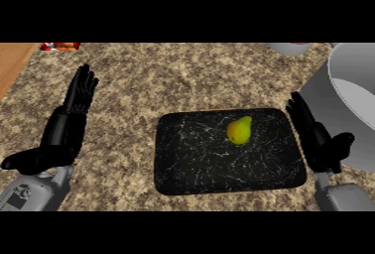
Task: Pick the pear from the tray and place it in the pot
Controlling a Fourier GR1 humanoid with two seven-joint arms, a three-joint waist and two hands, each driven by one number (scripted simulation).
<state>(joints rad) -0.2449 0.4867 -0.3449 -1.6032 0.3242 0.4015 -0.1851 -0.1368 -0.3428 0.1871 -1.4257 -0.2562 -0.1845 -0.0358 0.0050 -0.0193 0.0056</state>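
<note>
The right hand (316,135) stands with straight fingers just beside the black tray (198,168), at its right edge. The yellow-green pear (239,130) lies on the tray, to the left of this hand's fingers and apart from them. The grey pot (350,109) sits just to the hand's right. The left hand (67,124) rests open, fingers up, well left of the tray on the speckled counter (176,74).

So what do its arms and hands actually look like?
Each arm ends in a black left hand and right hand, with long slim fingers and a thumb, rather like a glove. Below each wrist comes a smooth light grey forearm with rounded casing; the left one carries darker panel markings. No cables or sleeves show.
</note>
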